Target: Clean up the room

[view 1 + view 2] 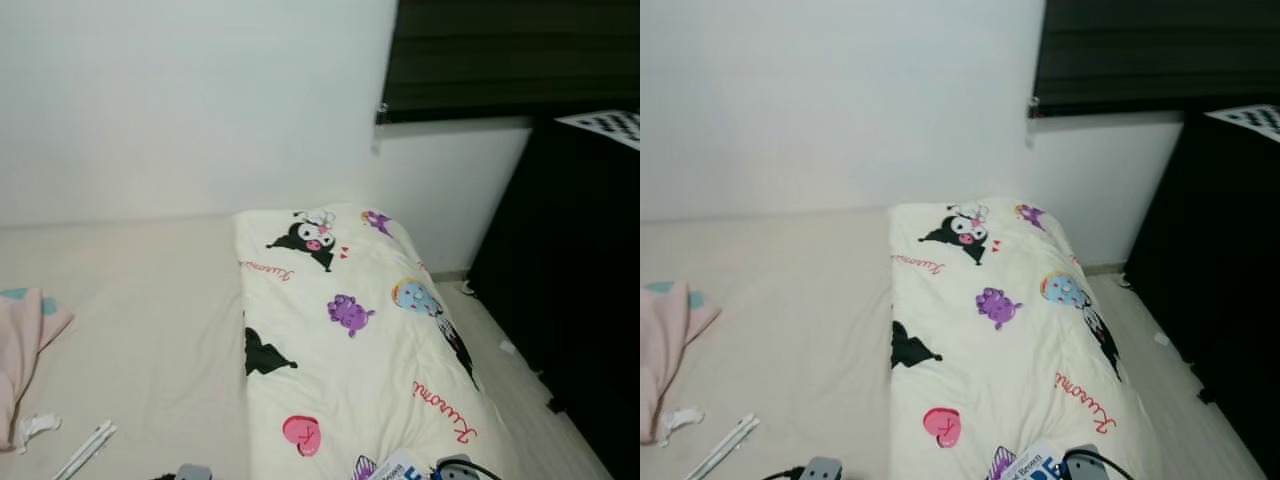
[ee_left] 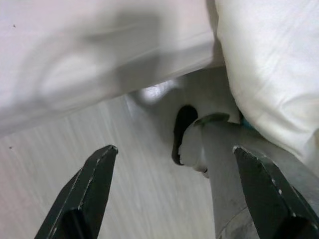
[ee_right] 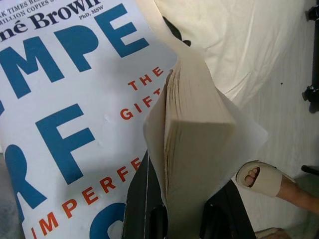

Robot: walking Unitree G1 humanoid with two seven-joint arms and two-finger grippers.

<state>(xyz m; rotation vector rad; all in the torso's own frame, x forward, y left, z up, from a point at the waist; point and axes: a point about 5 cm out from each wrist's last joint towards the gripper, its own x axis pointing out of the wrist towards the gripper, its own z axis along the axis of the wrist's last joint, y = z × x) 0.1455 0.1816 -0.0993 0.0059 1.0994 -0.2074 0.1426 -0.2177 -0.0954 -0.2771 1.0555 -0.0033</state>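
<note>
A white book with big blue and red letters is clamped by its open page block between the fingers of my right gripper. The same book peeks in at the near edge of the cartoon-print comforter, which lies along the right half of the bed. My left gripper hangs open beside the bed's edge above the pale floor, with nothing between its fingers.
A pink cloth and small white items lie at the bed's left. A black cabinet stands on the right, leaving a narrow floor strip. A person's sandalled foot stands near the book.
</note>
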